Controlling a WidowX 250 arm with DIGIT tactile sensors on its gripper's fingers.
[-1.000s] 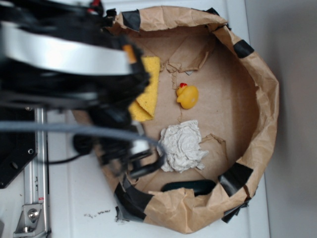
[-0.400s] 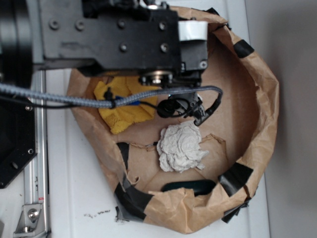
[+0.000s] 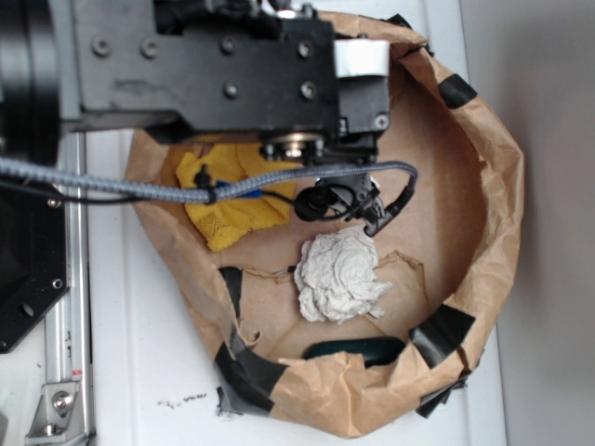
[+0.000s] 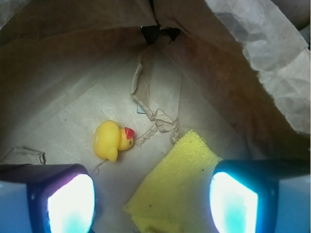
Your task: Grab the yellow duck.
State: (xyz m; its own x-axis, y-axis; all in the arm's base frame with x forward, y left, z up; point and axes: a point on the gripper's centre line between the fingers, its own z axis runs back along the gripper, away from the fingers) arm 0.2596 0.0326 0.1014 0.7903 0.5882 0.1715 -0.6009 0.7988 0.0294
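In the wrist view the small glossy yellow duck (image 4: 112, 140) with a red beak lies on the brown paper floor, ahead and left of my gripper (image 4: 153, 204). The gripper is open and empty, its two pads (image 4: 68, 201) wide apart and above the floor. The near corner of the yellow knitted cloth (image 4: 180, 189) lies between the pads, to the right of the duck. In the exterior view the arm (image 3: 204, 65) covers the duck and the gripper fingers.
A brown paper basin with raised walls (image 3: 497, 204) patched with black tape encloses everything. A white paper wad (image 3: 339, 276) lies near its middle, the yellow cloth (image 3: 232, 204) at the left, and a black object (image 3: 353, 350) at the bottom wall.
Since one second ago the arm has swung over the basin and now covers the duck in the exterior view. Nothing has moved in the last 0.4 s.
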